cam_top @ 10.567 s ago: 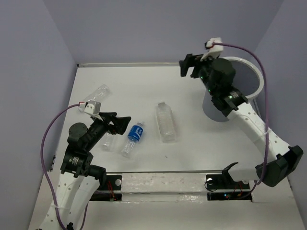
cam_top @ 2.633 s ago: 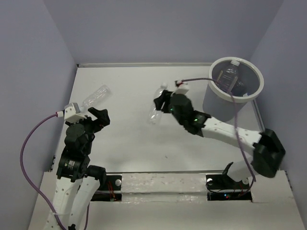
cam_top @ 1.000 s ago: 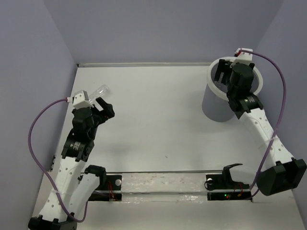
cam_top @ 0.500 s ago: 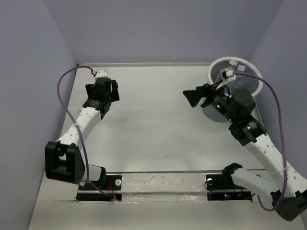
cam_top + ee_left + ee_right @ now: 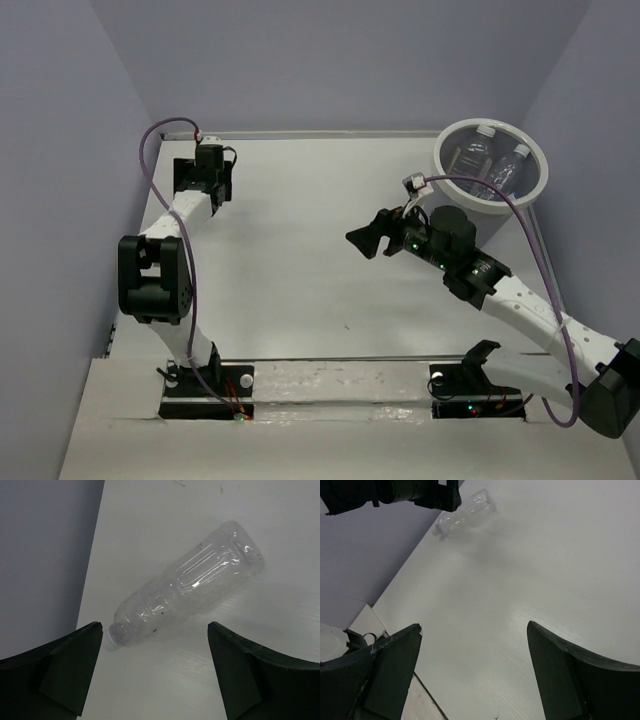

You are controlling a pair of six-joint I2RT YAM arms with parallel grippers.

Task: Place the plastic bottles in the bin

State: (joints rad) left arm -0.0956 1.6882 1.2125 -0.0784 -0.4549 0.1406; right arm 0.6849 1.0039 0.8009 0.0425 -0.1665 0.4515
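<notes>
Plastic bottle point(image 5: 185, 587) on its side on the bench point(image 5: 260, 670), diagonal beneath the left claw point(image 5: 155, 627): jaws fully spread, holding and touching nothing. Right claw point(image 5: 475, 627) likewise released, empty. Risk: a skewed close may squirt the bottle toward the wall point(image 5: 45, 555), far from the bin point(image 5: 437, 165).

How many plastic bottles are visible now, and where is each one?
3. Two are in the bin: one bottle on the left, another on the right. The third bottle lies on the table, far left. The bin may hide more.
</notes>
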